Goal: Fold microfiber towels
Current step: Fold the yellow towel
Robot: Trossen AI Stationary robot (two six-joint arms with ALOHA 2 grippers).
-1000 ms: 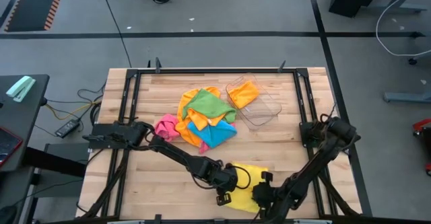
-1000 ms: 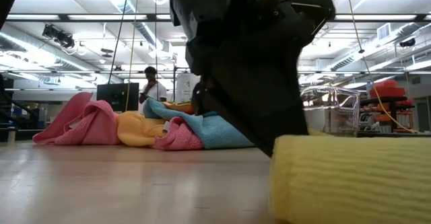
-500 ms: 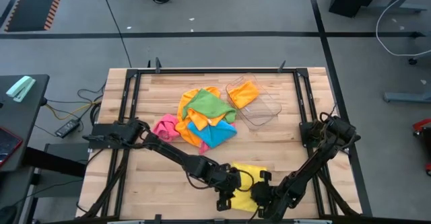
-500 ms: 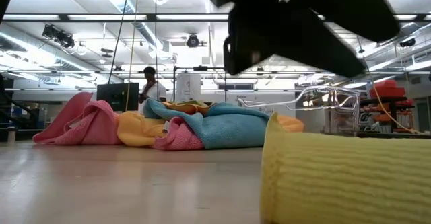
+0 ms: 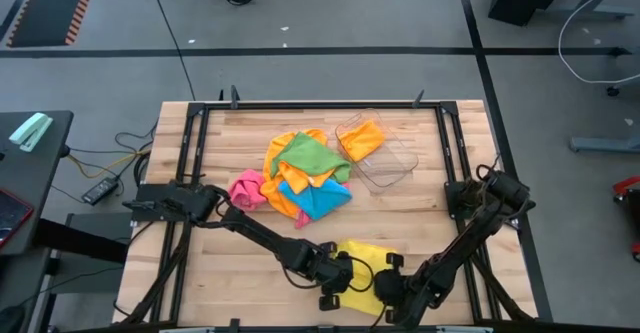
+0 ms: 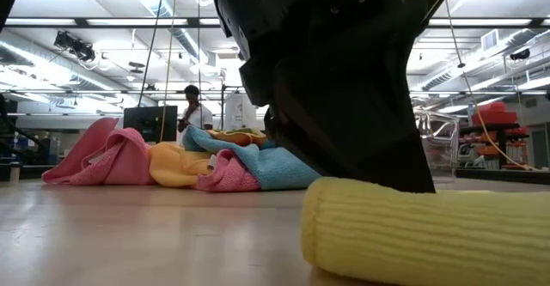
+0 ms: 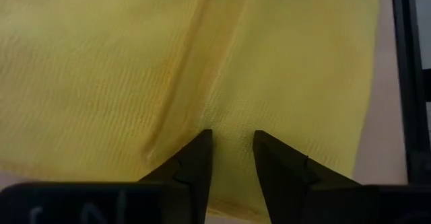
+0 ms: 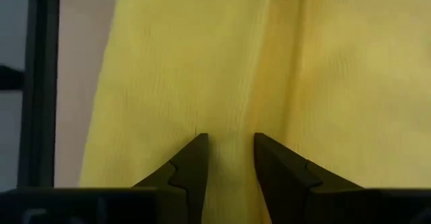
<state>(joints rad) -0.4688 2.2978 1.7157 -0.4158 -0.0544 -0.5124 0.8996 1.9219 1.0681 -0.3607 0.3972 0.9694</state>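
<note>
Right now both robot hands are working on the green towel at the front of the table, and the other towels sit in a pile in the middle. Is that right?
Almost. The towel under the left gripper and right gripper is yellow, not green. The high view shows the yellow towel at the front edge; the green towel lies on top of the pile in the middle.

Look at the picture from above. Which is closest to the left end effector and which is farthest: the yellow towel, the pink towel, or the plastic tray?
From the left end effector:
1. Yellow towel, right beside it at the table's near edge.
2. Pink towel, on the left side of the pile.
3. Clear plastic tray, at the far right of the pile, holding an orange towel.
</note>
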